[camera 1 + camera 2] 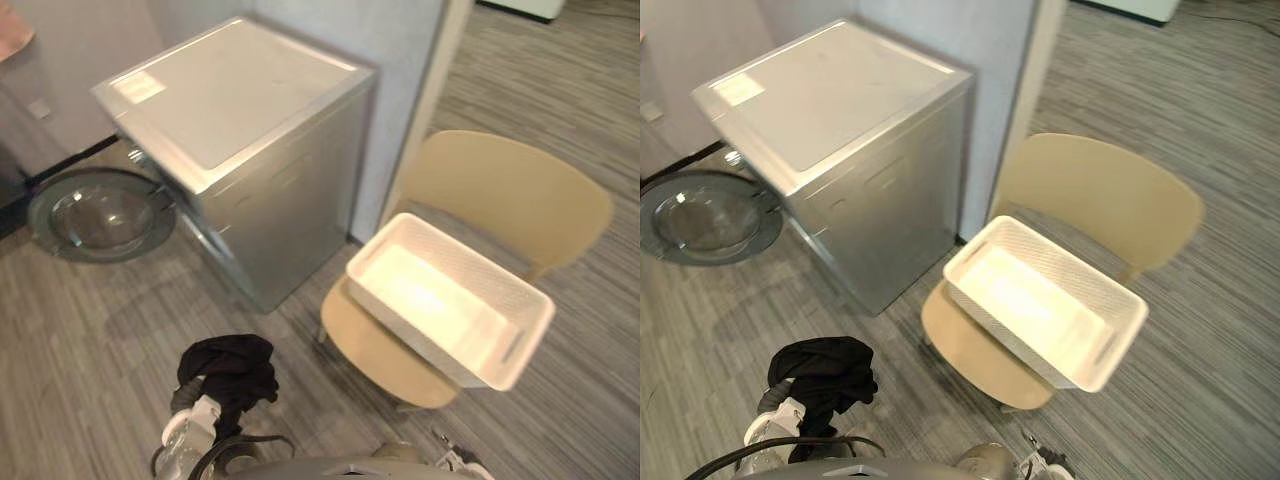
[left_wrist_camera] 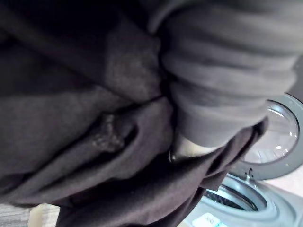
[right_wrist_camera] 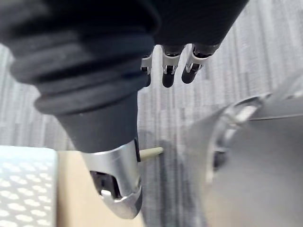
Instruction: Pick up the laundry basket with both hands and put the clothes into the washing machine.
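Observation:
A bundle of black clothes (image 1: 228,372) rides on my left hand (image 1: 196,414) low at the front left, above the floor. In the left wrist view the dark cloth (image 2: 85,118) is bunched round the hand, and its thumb (image 2: 187,149) pinches into the folds. The white laundry basket (image 1: 476,268) lies empty and tilted on a tan chair (image 1: 520,190) to the right. The silver washing machine (image 1: 240,120) stands at the back left, its round door (image 1: 100,215) swung open; the drum (image 2: 232,196) shows past the cloth. My right hand (image 3: 168,66) hangs over the floor, fingers straight, holding nothing.
A grey wall corner (image 1: 400,100) stands between the machine and the chair. Striped grey carpet (image 1: 90,350) lies in front of the machine, and the open door juts out low on the left. The chair seat (image 1: 370,350) sticks out toward me under the basket.

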Available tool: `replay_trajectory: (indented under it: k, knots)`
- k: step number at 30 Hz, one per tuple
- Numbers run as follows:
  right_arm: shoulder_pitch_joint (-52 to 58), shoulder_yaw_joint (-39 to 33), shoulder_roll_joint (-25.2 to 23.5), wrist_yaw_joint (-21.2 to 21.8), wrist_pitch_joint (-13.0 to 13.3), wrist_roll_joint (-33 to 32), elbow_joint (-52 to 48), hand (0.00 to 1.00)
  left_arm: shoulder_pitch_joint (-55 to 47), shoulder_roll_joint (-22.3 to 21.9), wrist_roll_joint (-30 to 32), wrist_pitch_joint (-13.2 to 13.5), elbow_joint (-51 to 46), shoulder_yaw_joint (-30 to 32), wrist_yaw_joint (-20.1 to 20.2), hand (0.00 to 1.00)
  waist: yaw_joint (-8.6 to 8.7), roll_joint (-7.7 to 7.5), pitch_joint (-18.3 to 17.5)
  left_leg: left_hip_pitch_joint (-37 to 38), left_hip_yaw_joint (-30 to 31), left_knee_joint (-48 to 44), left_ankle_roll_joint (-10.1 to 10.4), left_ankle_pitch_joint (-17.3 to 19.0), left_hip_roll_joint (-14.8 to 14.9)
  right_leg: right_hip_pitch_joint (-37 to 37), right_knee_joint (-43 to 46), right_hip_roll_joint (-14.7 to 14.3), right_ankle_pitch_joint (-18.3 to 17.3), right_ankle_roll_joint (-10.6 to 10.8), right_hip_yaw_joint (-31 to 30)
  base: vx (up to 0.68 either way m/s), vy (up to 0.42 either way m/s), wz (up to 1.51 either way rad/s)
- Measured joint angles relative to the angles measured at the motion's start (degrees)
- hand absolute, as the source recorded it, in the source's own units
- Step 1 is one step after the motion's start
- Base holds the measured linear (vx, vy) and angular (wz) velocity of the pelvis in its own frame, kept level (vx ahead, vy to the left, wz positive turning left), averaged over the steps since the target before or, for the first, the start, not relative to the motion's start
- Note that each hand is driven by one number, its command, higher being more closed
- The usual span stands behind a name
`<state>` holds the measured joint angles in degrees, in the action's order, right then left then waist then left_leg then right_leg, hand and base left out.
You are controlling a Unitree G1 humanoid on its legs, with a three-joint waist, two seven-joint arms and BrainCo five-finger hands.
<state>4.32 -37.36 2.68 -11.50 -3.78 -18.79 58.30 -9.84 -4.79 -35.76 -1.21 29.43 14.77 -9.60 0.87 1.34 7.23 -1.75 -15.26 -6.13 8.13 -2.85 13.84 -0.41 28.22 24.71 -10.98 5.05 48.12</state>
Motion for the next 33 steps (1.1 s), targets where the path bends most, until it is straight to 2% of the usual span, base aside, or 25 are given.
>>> replay_trajectory:
  k: [1,2,5,9,11,12,13,14,15,16,17,19,20,21,22,23,24,25,26,27,29,30,31,32,33]
  knots:
    - [-0.2,0.01,-0.35,0.11,-0.64,0.03,2.04,0.0,-0.04,0.01,0.02,-0.02,0.84,0.17,0.0,1.0,-0.04,-0.76,-0.29,0.35,0.37,0.46,1.46,1.05,-0.86,1.0,-1.28,0.08,1.86,0.45,0.07,0.06,0.21,0.31]
    - [-0.2,0.02,-0.64,0.12,-0.81,0.04,2.66,0.0,-0.03,0.04,0.02,-0.03,0.9,0.16,0.0,1.0,-0.02,-1.1,-0.3,0.71,0.61,0.43,1.97,1.48,-1.27,1.91,-2.18,0.11,3.0,0.51,0.19,0.1,0.257,0.35]
    - [0.74,0.07,-1.06,0.12,-1.56,0.05,3.76,0.0,-1.72,0.4,0.06,-0.04,0.68,-0.41,0.3,1.0,-0.5,-1.59,-0.46,2.67,1.78,-2.41,0.62,5.29,-2.95,6.33,-4.86,0.98,9.94,0.22,0.54,0.1,0.293,0.27]
    - [0.7,0.19,-0.97,0.18,-1.66,0.0,3.74,0.0,-2.71,1.55,1.3,-0.04,0.33,-1.63,1.77,1.0,-1.07,-1.65,-1.46,1.53,4.75,-4.67,-1.01,8.32,-6.35,8.06,-5.06,3.48,14.45,0.1,-0.85,0.04,0.203,0.39]
    - [0.8,0.15,-0.99,0.21,-1.64,-0.63,3.4,0.0,-2.89,1.64,2.96,-0.09,0.38,-2.27,2.42,1.0,-0.94,-1.53,-1.48,1.27,7.15,-3.97,-1.93,8.91,-7.96,6.77,-1.48,5.09,17.39,-2.57,-4.81,0.04,0.185,0.73]
    - [1.04,0.16,-0.92,0.29,-1.56,-1.24,3.25,0.0,-3.35,1.58,3.76,-0.23,0.41,-2.88,2.54,1.0,-0.92,-1.49,-1.5,1.42,8.26,-3.2,-2.54,9.29,-8.31,4.88,1.21,5.22,20.23,-6.59,-8.97,0.05,0.152,0.69]
    - [1.03,0.4,-0.36,0.39,-1.41,-1.26,3.2,0.0,-3.53,1.63,4.56,-0.26,0.44,-3.9,2.65,1.0,-0.8,0.09,-1.5,2.37,9.94,-2.22,-3.34,9.76,-8.02,1.68,5.23,3.69,21.22,-7.14,-18.33,0.08,0.139,0.77]
    - [0.79,0.56,-1.1,0.72,-1.47,-1.35,2.73,0.0,-3.63,2.43,4.66,-0.28,1.1,-3.82,2.64,1.0,-0.59,-0.04,-0.86,2.94,11.89,-2.25,-3.92,10.13,-7.56,-0.78,8.92,-1.1,10.22,-2.95,-26.17,0.07,0.072,0.64]
    - [0.88,0.59,-1.77,0.96,-1.46,-1.65,2.15,0.0,-3.64,3.05,4.7,-0.29,1.49,-3.65,2.61,1.0,-0.53,-0.49,-0.86,3.22,12.5,-2.2,-4.36,10.53,-7.36,-2.37,10.81,-4.07,6.02,-3.4,-28.55,0.05,0.039,0.49]
    - [1.14,0.74,-3.32,1.04,-1.4,-2.41,1.02,0.0,-3.71,3.91,5.09,-0.43,1.78,-3.63,2.6,1.0,-0.63,-1.76,-0.33,4.17,13.2,-2.04,-4.47,11.46,-7.34,-5.4,13.17,-8.75,0.78,-3.73,-31.5,0.01,-0.013,0.3]
    - [1.13,0.94,-4.52,1.05,-1.1,-3.58,0.44,0.0,-3.69,4.07,5.47,-0.51,2.15,-3.64,2.6,1.0,-0.49,-2.88,0.25,4.92,13.29,-2.85,-4.26,12.53,-7.45,-8.26,14.12,-12.95,-2.75,-3.62,-32.29,-0.01,-0.044,0.2]
    - [1.52,1.85,-5.08,1.1,-1.2,-3.86,-1.37,0.0,-3.53,3.32,5.75,-0.97,2.95,-3.98,2.63,1.0,-0.12,-3.45,0.4,5.14,13.48,-4.32,-3.73,14.25,-7.46,-12.35,10.71,-17.14,-4.89,-3.33,-31.51,0.0,-0.136,0.3]
    - [2.38,2.4,-5.65,1.11,-1.32,-3.89,-1.75,0.0,-3.44,2.62,5.73,-0.98,2.64,-4.02,2.7,1.0,0.14,-4.12,0.36,5.12,13.73,-5.53,-2.99,15.4,-7.67,-13.23,3.23,-18.61,-4.8,-2.63,-32.61,0.06,-0.185,0.54]
    - [2.59,2.07,-5.98,1.02,-1.38,-4.09,-1.76,0.0,-3.2,2.46,5.73,-0.99,2.72,-4.0,2.77,1.0,0.39,-4.47,0.34,5.17,14.3,-5.97,-2.15,16.01,-7.87,-13.2,1.13,-19.2,-2.6,-3.71,-33.67,0.16,-0.204,0.9]
    - [3.87,1.45,-6.45,1.06,-1.39,-4.34,-1.93,0.0,-3.14,1.81,5.72,-1.28,2.37,-4.48,2.75,1.0,1.32,-4.27,-0.3,5.43,15.18,-7.86,-1.6,16.39,-7.1,-11.29,-0.19,-20.15,-1.48,-2.44,-31.94,0.26,-0.184,0.88]
    - [4.22,1.06,-6.15,1.06,-1.25,-4.44,-2.76,0.0,-3.6,0.85,5.66,-1.29,0.66,-6.22,2.86,1.0,1.1,-2.83,-0.22,4.61,14.62,-11.25,-2.35,17.32,-5.71,-10.13,-0.21,-20.89,-2.12,-2.36,-30.32,0.36,-0.199,0.87]
    - [4.41,1.03,-6.07,1.05,-1.06,-4.46,-3.62,0.0,-3.51,0.54,5.59,-1.26,0.17,-7.61,3.08,1.0,1.08,-1.88,-0.23,4.79,14.88,-10.83,-2.04,18.13,-4.72,-9.49,0.16,-21.53,-3.07,-3.31,-29.22,0.37,-0.185,0.49]
    - [4.32,0.96,-6.01,1.05,-0.92,-4.48,-3.86,0.0,-3.24,0.53,5.52,-1.28,0.0,-8.28,3.2,1.0,1.05,-1.5,-0.55,5.03,15.58,-10.82,-1.7,19.01,-4.45,-9.36,0.71,-21.72,-4.06,-4.62,-28.28,0.3,-0.151,0.45]
    - [4.2,0.95,-5.98,1.04,-0.91,-4.51,-3.89,0.0,-2.88,0.52,5.36,-1.31,-0.42,-8.8,3.52,1.0,1.27,-1.1,-0.6,4.76,15.99,-13.19,-2.31,19.94,-3.9,-7.98,0.9,-21.83,-4.75,-5.38,-26.91,0.29,-0.137,0.35]
    - [4.24,0.87,-5.99,1.03,-0.94,-4.52,-4.0,0.0,-2.96,0.51,5.11,-1.34,-0.96,-9.08,3.57,1.0,1.27,-1.03,-0.57,4.69,16.35,-15.55,-2.39,20.3,-3.92,-7.04,0.8,-22.01,-5.23,-5.51,-26.61,0.31,-0.111,0.4]
    - [4.76,0.91,-6.22,0.97,-1.02,-4.54,-4.61,0.0,-3.36,0.52,4.21,-1.34,-3.28,-9.97,3.77,1.0,1.61,-0.6,-0.5,1.38,16.88,-27.09,-1.9,20.46,-3.84,-3.64,0.32,-22.23,-7.02,-5.67,-24.97,0.27,-0.085,0.43]
    - [5.15,1.13,-6.01,0.93,-1.05,-4.54,-5.43,0.0,-3.48,0.52,3.32,-1.34,-4.98,-10.67,3.88,1.0,1.7,0.15,-0.49,-3.21,17.66,-38.02,0.74,18.2,-3.24,-1.59,-0.15,-22.76,-7.85,-5.84,-24.28,0.23,-0.025,0.34]
    - [5.38,1.39,-5.48,0.91,-0.95,-4.61,-5.9,0.0,-3.91,0.52,3.28,-1.35,-6.42,-10.63,3.91,1.0,1.31,0.8,-0.13,-7.76,18.42,-48.79,3.17,13.59,-2.09,0.63,-1.16,-23.65,-8.17,-6.27,-24.04,0.23,0.011,0.1]
    - [5.32,1.6,-5.21,0.83,-0.9,-4.93,-6.01,0.0,-4.06,0.52,3.25,-1.35,-6.62,-10.26,3.94,1.0,0.8,1.14,-0.05,-9.58,18.17,-53.39,2.99,12.24,-1.62,1.59,-1.43,-23.82,-8.32,-6.67,-24.46,0.19,0.062,-0.31]
    - [4.84,2.74,-4.69,0.63,-0.83,-6.04,-6.03,0.0,-4.37,0.51,3.14,-1.35,-6.57,-9.62,3.87,1.0,0.16,1.56,0.23,-11.61,16.77,-59.0,1.55,12.26,-0.98,3.2,-1.86,-23.99,-8.57,-7.11,-25.84,0.18,0.102,-0.58]
